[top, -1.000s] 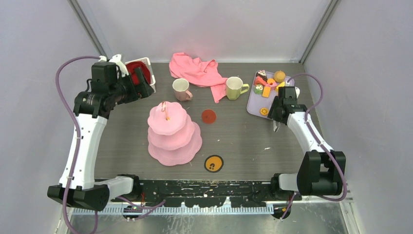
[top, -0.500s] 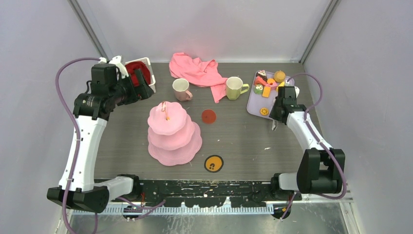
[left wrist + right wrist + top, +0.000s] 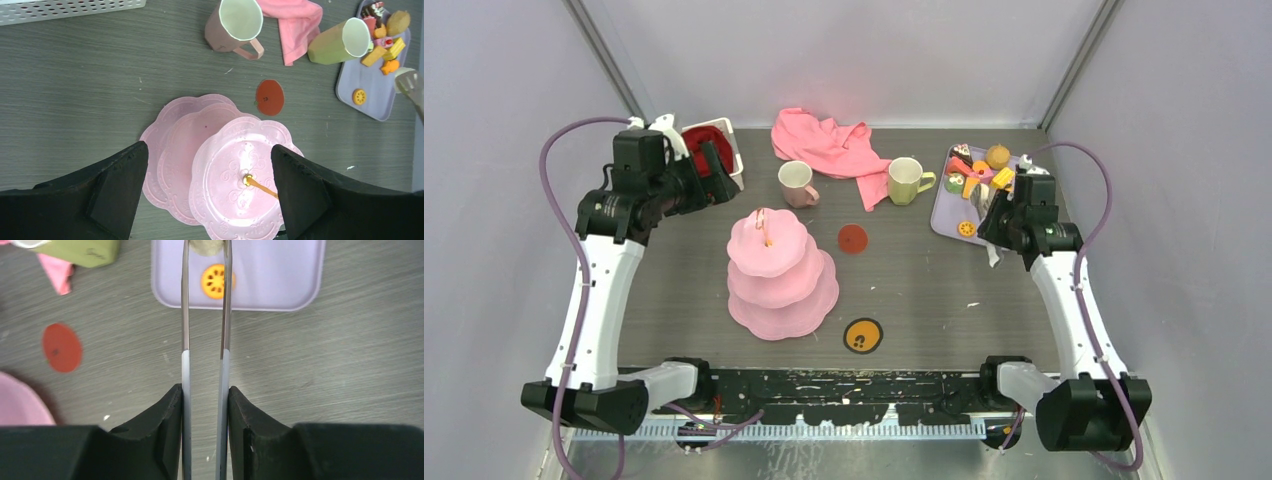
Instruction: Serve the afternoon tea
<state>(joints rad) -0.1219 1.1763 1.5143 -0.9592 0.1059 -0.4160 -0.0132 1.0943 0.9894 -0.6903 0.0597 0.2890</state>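
The pink three-tier cake stand (image 3: 782, 265) stands left of centre, its tiers bare; in the left wrist view the cake stand (image 3: 240, 170) lies below my open left gripper (image 3: 207, 147). From above, the left gripper (image 3: 714, 170) hangs high by the basket. A pale pink mug (image 3: 796, 184) and a yellow-green mug (image 3: 906, 181) stand behind. Toy pastries and fruits (image 3: 974, 170) lie on a lilac tray (image 3: 949, 215). My right gripper (image 3: 992, 228) (image 3: 205, 390) is shut on metal tongs (image 3: 184, 315), which pinch a tan piece (image 3: 206, 245) above an orange slice (image 3: 216, 281).
A pink cloth (image 3: 824, 145) lies at the back beside the mugs. A white basket with red cloth (image 3: 714, 145) sits at the back left. A red disc (image 3: 853, 238) and an orange-and-black disc (image 3: 863, 335) lie flat on the grey table.
The right arm has lifted at the tray, carrying the tongs over its near part. The left arm, stand and mugs have not moved.
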